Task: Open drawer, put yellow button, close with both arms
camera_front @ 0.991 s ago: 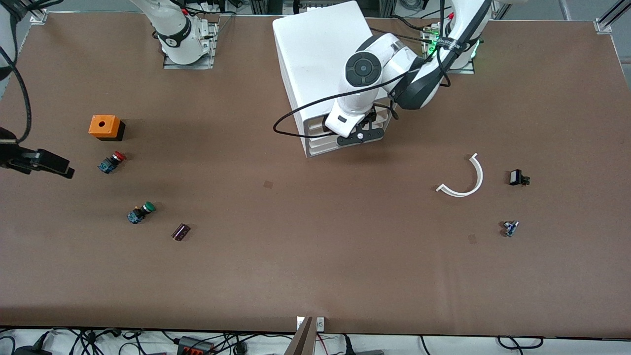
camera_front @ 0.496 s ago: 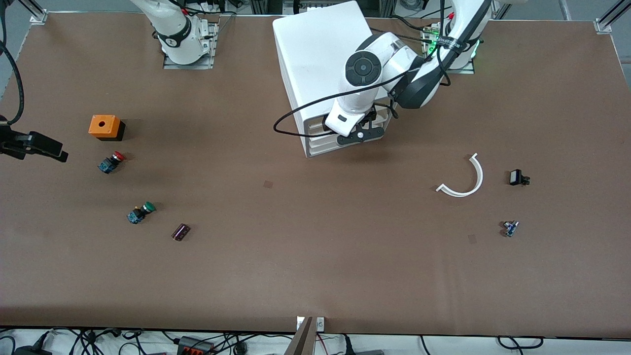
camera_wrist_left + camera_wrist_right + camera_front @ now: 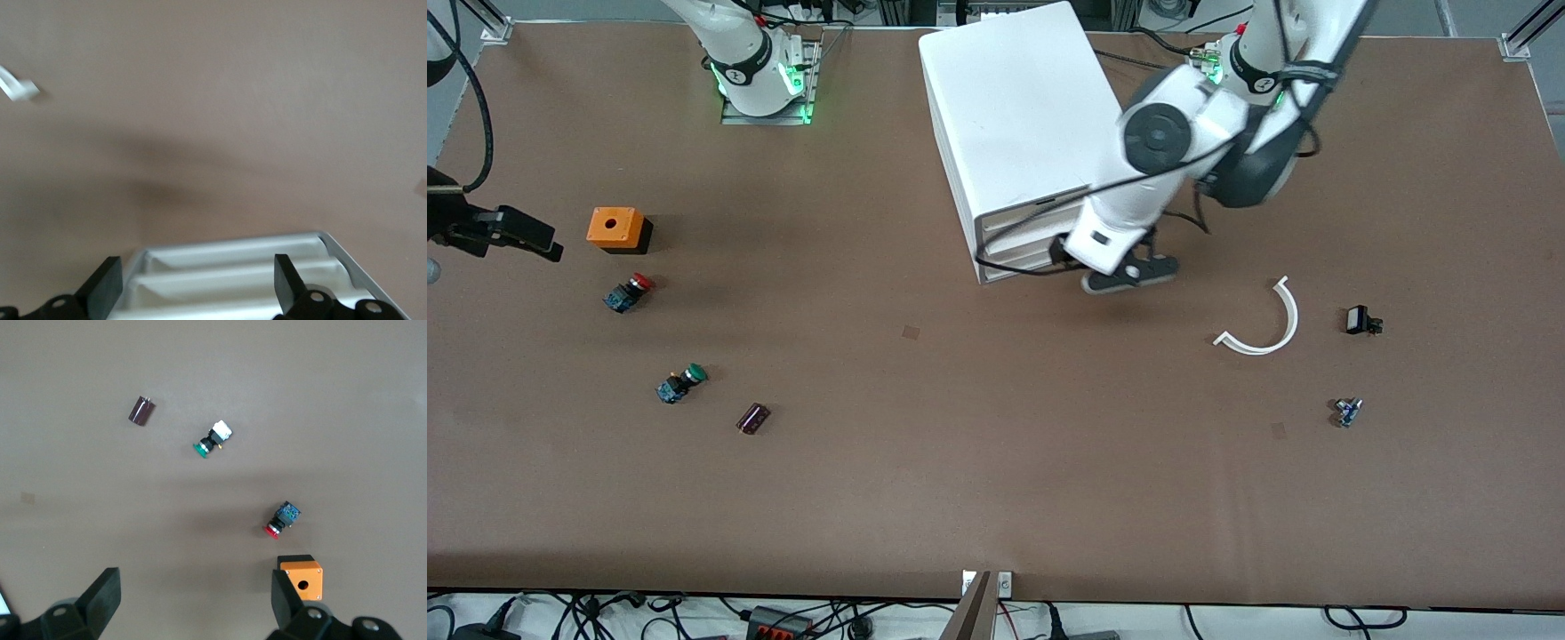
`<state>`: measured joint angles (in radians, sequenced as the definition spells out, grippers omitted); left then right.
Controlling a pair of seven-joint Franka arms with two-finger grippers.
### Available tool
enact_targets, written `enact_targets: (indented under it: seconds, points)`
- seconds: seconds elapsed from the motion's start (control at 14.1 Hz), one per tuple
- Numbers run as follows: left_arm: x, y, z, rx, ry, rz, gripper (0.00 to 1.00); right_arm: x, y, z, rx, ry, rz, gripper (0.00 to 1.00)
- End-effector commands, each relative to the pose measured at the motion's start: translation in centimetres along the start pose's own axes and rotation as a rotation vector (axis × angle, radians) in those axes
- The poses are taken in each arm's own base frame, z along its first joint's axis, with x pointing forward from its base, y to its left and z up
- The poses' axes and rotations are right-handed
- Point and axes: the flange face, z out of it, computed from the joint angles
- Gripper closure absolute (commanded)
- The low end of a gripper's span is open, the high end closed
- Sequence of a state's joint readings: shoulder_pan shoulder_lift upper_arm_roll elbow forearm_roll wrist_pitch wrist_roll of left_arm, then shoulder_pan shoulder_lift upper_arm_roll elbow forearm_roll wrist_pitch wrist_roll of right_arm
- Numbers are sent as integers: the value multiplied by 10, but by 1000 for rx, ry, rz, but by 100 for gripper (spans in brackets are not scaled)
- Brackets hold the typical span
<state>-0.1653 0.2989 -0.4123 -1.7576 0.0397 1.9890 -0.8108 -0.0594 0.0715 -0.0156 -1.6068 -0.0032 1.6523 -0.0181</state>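
Observation:
The white cabinet (image 3: pixel 1014 107) stands mid-table near the bases. Its top drawer (image 3: pixel 1032 216) looks shut, above two alike. The yellow button is not in view. My left gripper (image 3: pixel 1129 277) hangs open and empty over the table, just off the drawer fronts' corner toward the left arm's end. In the left wrist view the gripper (image 3: pixel 197 287) has its fingers wide apart, with the drawer fronts (image 3: pixel 233 267) below them. My right gripper (image 3: pixel 516 236) is open and empty over the table edge at the right arm's end, beside the orange box. It also shows open in the right wrist view (image 3: pixel 195 597).
An orange box (image 3: pixel 615 228), a red-capped switch (image 3: pixel 628 292), a green-capped switch (image 3: pixel 681 383) and a dark cylinder (image 3: pixel 752 418) lie toward the right arm's end. A white curved strip (image 3: pixel 1267 320), a black part (image 3: pixel 1359 320) and a small blue part (image 3: pixel 1347 411) lie toward the left arm's end.
My left gripper has drawn off the drawer fronts toward the left arm's end and lower in the front view. My right gripper has moved up along the table edge toward the orange box.

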Motion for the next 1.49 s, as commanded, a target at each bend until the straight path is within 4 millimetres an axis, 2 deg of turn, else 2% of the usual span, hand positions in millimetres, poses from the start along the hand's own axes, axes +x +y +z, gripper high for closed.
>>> enact_targets:
  seconds: [0.0,0.07,0.28,0.5,0.64,0.85,0.99,1.2,1.27,1.42]
  points:
    - [47,-53,-38,36,12,134,0,-21,-1,2,-13,33,-17,0]
    - [61,-73,-45,43,3,192,0,-24,-1,5,-13,30,-30,0]
    - [103,-140,-89,34,3,300,0,-30,-1,4,-13,13,-36,0]
    - [121,-186,-137,30,2,428,0,-31,-2,0,-10,18,-18,0]
    - [126,-208,-157,30,-7,474,0,-35,-1,-4,-14,13,-38,0]
    - [114,-242,-184,66,-2,484,0,-37,-3,-3,-13,12,-43,0]
    - [102,-245,-190,66,6,464,0,-37,-4,-1,-14,7,-48,0]
    - [67,-258,-195,74,79,441,0,-39,-3,1,-14,-16,-45,0]
    - [65,-264,-196,71,116,441,0,-40,-3,0,-14,-16,-45,0]
    - [63,-263,-199,66,141,451,0,-40,-3,-1,-14,-14,-45,0]
